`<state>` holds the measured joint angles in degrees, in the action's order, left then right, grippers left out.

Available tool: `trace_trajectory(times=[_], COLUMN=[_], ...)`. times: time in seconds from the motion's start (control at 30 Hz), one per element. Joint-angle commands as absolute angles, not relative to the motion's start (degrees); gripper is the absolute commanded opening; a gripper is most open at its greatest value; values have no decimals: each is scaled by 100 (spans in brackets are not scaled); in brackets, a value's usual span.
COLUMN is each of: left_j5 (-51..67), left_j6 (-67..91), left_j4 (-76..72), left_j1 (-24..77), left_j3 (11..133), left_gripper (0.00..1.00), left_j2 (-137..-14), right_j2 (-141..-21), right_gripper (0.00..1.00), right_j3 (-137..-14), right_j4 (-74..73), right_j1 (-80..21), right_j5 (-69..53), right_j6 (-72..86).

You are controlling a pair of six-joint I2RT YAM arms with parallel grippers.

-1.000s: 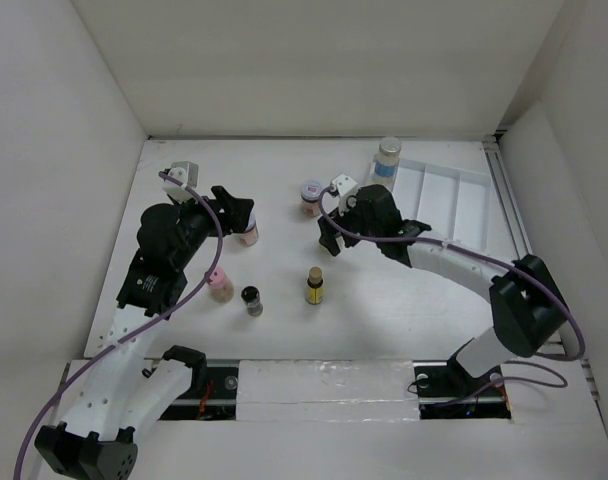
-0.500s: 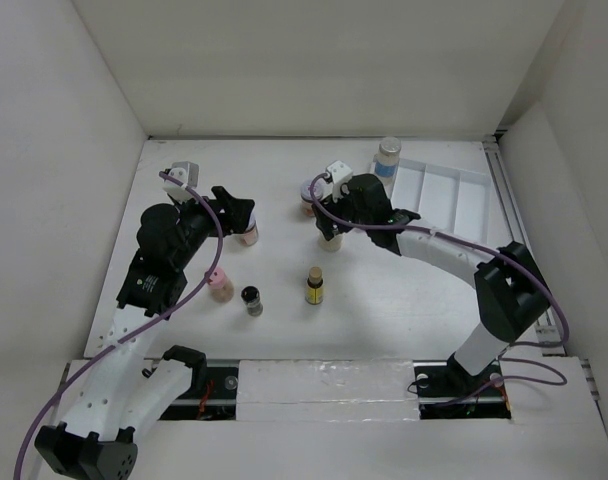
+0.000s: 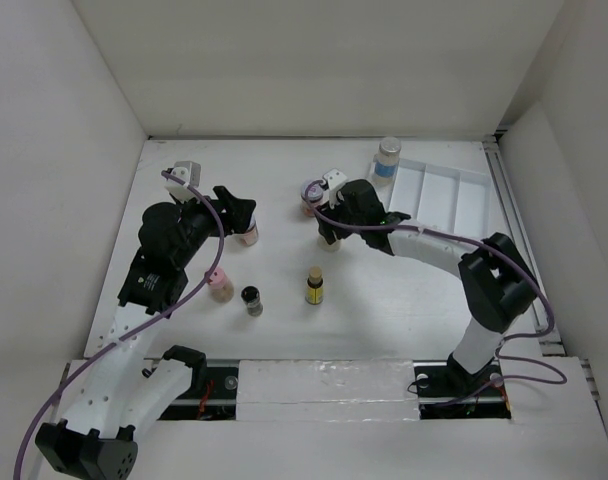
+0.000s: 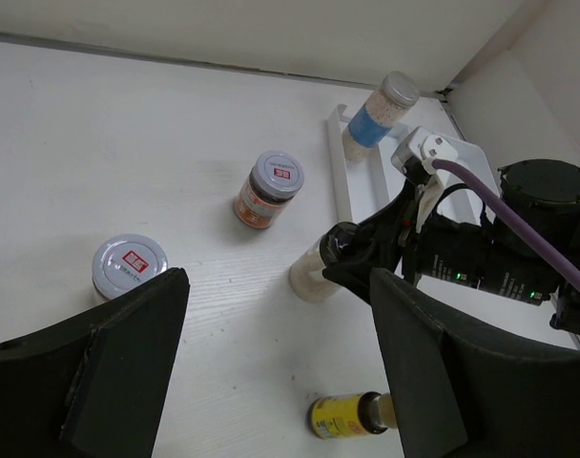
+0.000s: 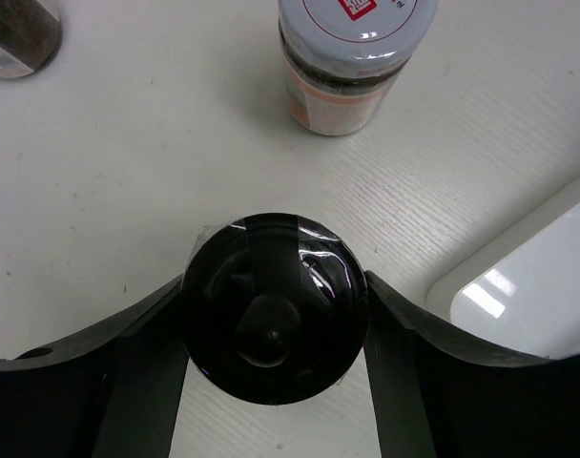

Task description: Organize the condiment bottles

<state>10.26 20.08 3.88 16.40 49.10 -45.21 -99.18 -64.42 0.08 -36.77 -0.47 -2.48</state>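
Note:
My right gripper (image 3: 330, 230) is shut on a pale bottle with a black cap (image 5: 276, 303), which stands on the table; both fingers press on the cap's sides. A silver-capped jar (image 3: 311, 194) stands just beyond it and also shows in the right wrist view (image 5: 352, 52). My left gripper (image 3: 236, 212) is open and empty, next to a silver-capped pinkish jar (image 3: 248, 236). A yellow bottle (image 3: 314, 287), a small black-capped jar (image 3: 252, 300) and a pink-capped bottle (image 3: 219, 285) stand nearer the front. A blue-labelled bottle (image 3: 387, 160) stands at the tray's far left end.
The white compartment tray (image 3: 454, 205) lies at the back right; its corner (image 5: 528, 286) is close to my right gripper. White walls enclose the table on three sides.
My right gripper has moved down onto the black-capped bottle and now grips its cap. The left arm has not moved.

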Motion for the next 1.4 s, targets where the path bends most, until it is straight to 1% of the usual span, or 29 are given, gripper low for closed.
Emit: trace_trajectory(times=[0.0, 0.1, 0.17, 0.23, 0.33, 0.43, 0.57, 0.67, 0.97, 1.0, 1.03, 1.1, 1.13, 1.27, 1.37], left_j5=[1116, 1116, 1116, 1168, 1222, 1222, 1152, 1151, 1151, 1151, 1151, 1151, 1151, 1151, 1151], left_j6=[2039, 2039, 2039, 2039, 2039, 2039, 2039, 2039, 2039, 2039, 2039, 2039, 2039, 2039, 2039], left_j4=[114, 114, 62, 62, 62, 62, 62, 62, 62, 62, 62, 62, 62, 62, 62], left_j1=[1652, 1652, 1652, 1652, 1652, 1652, 1652, 1652, 1652, 1652, 1652, 1652, 1652, 1652, 1652], left_j3=[4931, 4931, 4931, 4931, 4931, 4931, 4931, 4931, 4931, 4931, 4931, 4931, 4931, 4931, 4931], left_gripper=[73, 73, 73, 73, 73, 73, 73, 73, 73, 73, 73, 73, 73, 73, 73], left_j2=[-4491, -4491, -4491, -4491, -4491, -4491, -4430, -4482, -4535, -4535, -4535, -4535, -4535, -4649, -4649], right_j2=[-9643, -9204, -8624, -8220, -8156, -8393, -8955, -9333, -10151, -10204, -10282, -10283, -10283, -9871, -9335], right_gripper=[53, 53, 53, 53, 51, 51, 51, 51, 53, 55, 62, 70, 80, 97, 100], right_j3=[-6750, -6610, -6496, -6398, -6380, -6590, -6933, -7083, -7137, -7137, -7137, -7198, -7259, -7312, -7313], right_j4=[193, 263, 342, 492, 659, 773, 773, 773, 773, 773, 773, 773, 695, 633, 571], right_j1=[-3683, -3683, -3621, -3332, -2788, -2366, -2005, -1811, -1644, -1644, -1644, -1644, -1644, -1644, -1853], right_j5=[-26, 184, 481, 536, 519, 396, 396, 158, 105, 105, 45, 44, 44, 201, 570], right_j6=[-150, -149, -149, -97, -10, 79, 79, 26, 26, 26, 26, 26, 79, 79, -43])
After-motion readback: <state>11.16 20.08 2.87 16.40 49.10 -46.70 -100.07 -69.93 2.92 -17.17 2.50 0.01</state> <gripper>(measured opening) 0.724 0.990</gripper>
